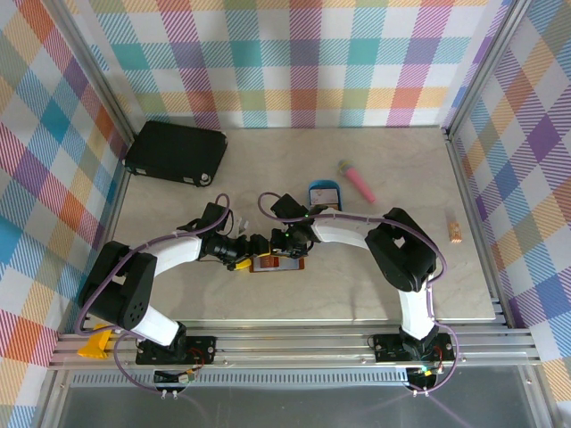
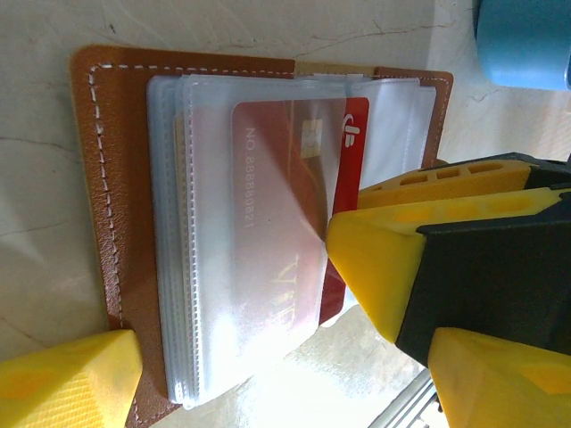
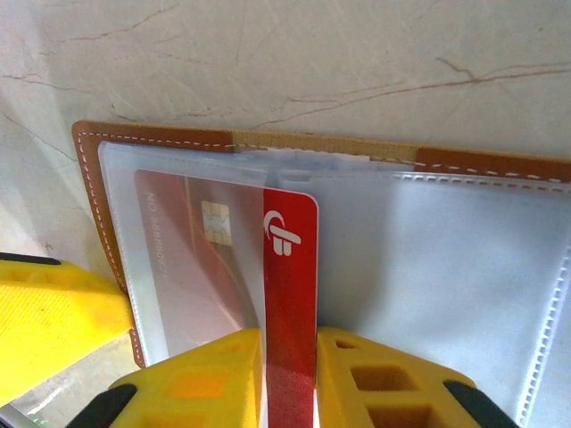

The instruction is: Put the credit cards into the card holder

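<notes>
Because the red credit card [image 3: 290,267] sits only partway inside a clear sleeve of the card holder [image 3: 152,134], the coming move turns on one direction: sideways, along the card's short axis. The holder lies open and flat on the table [image 1: 178,294], between the two arms. In the right wrist view the card's long axis runs toward the right hand [image 3: 290,379], and the sleeve's mouth faces the spine. So the bare red strip with the white logo lies on the spine side, while the covered part reaches toward the stitched outer edge.

The right hand is part open at the near end of that strip, with a yellow finger [image 3: 196,374] on each side of it. The left hand [image 2: 285,383] is released, jaws wide, straddling the holder's leaf from the outer-edge side; whether a finger presses the leather down I cannot tell.

As I judge it, the right arm — the one at the card — has to slide it away from the spine and toward the left hand, keeping the long edge parallel to the sleeve mouth so that no corner catches the plastic. What looks like a beige card [image 1: 455,230] lies well apart, near the table's right edge.
</notes>
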`<state>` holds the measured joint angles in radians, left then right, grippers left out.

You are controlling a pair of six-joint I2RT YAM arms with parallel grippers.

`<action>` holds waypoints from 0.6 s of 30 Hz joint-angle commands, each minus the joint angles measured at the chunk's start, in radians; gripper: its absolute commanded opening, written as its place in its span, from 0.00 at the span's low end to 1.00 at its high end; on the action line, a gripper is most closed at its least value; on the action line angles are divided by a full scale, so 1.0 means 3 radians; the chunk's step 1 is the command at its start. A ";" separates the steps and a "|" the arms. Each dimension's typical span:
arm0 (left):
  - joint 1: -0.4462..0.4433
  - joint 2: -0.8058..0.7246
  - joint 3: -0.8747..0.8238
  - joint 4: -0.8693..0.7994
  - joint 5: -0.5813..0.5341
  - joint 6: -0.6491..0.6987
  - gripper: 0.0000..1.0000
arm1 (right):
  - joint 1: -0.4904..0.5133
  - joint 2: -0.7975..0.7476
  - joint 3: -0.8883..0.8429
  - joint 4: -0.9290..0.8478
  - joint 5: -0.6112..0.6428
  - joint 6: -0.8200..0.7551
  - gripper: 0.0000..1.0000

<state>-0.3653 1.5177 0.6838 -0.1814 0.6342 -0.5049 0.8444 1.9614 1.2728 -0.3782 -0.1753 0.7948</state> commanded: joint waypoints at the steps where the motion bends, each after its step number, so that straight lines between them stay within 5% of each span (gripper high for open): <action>1: -0.0025 0.0035 -0.0044 -0.0022 -0.0038 0.0001 0.85 | 0.0049 0.0053 0.0104 0.0063 -0.0075 -0.0061 0.21; 18: -0.0025 0.0008 -0.0048 -0.0021 -0.0053 -0.0010 0.83 | 0.0067 0.0043 0.0081 0.0211 -0.0216 -0.0108 0.17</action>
<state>-0.3653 1.5177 0.6834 -0.1814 0.6338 -0.5049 0.8471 1.9640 1.2739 -0.3626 -0.1848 0.7757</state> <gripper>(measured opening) 0.836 0.173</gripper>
